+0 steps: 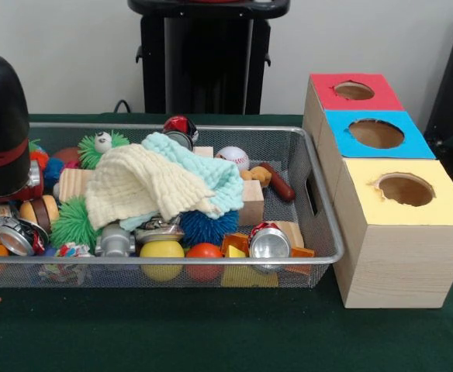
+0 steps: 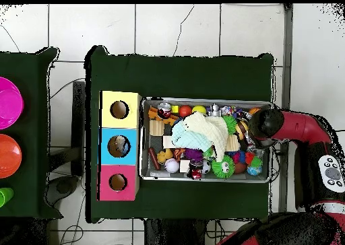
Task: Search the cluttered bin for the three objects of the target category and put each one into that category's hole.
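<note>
The silver wire-mesh bin [image 1: 325, 203] is full of clutter; it also shows in the overhead view [image 2: 143, 138]. One wrinkled silvery-white piece with blue and red print [image 1: 72, 250] lies by the bin's front wall, left of the middle. I cannot pick out other such pieces. The blue-topped box's round hole [image 1: 375, 133] stands right of the bin; from overhead this hole [image 2: 119, 146] shows something pale inside. My gripper [image 1: 15, 194] is low over the bin's left end under the black and red arm, mostly hidden; from overhead the gripper [image 2: 260, 129] is at the bin's right end.
A pale yellow cloth [image 1: 133, 186] and a light blue cloth [image 1: 203, 167] cover the bin's middle. Spiky balls [image 1: 73, 223], smooth balls [image 1: 162, 249], wooden blocks and a crushed can [image 1: 268, 242] lie around. The red-topped box [image 1: 354, 91] and yellow-topped box [image 1: 405, 190] flank the blue one.
</note>
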### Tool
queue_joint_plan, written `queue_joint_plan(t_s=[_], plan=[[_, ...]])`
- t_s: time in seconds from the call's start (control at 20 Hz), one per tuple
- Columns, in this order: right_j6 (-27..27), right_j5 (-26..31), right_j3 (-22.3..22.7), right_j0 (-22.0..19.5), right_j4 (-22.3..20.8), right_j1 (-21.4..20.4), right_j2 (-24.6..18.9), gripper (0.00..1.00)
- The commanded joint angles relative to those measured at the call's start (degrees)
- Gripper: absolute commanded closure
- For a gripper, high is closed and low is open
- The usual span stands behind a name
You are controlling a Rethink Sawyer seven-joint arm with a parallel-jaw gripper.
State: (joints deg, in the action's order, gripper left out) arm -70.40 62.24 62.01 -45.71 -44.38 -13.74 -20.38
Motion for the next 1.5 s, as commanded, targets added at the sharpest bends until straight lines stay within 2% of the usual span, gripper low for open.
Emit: queue_joint_plan(t_s=[0.05, 0.35, 0.4, 1.15, 1.35, 1.5], plan=[[17.8, 0.8, 2.7, 0.1, 1.8, 9.4, -5.7, 1.00], [18.1, 1.4, 2.6, 0.2, 2.1, 9.6, -5.6, 1.00], [18.0, 1.3, 2.6, 0.2, 2.1, 9.6, -5.6, 0.00], [19.2, 1.6, 2.4, 0.8, 1.4, 9.4, -5.3, 0.00], [17.5, -0.2, 3.9, 0.4, 2.1, 8.5, -5.8, 0.00], [16.9, 0.1, 7.9, -0.4, 4.3, 4.7, -6.7, 0.00]])
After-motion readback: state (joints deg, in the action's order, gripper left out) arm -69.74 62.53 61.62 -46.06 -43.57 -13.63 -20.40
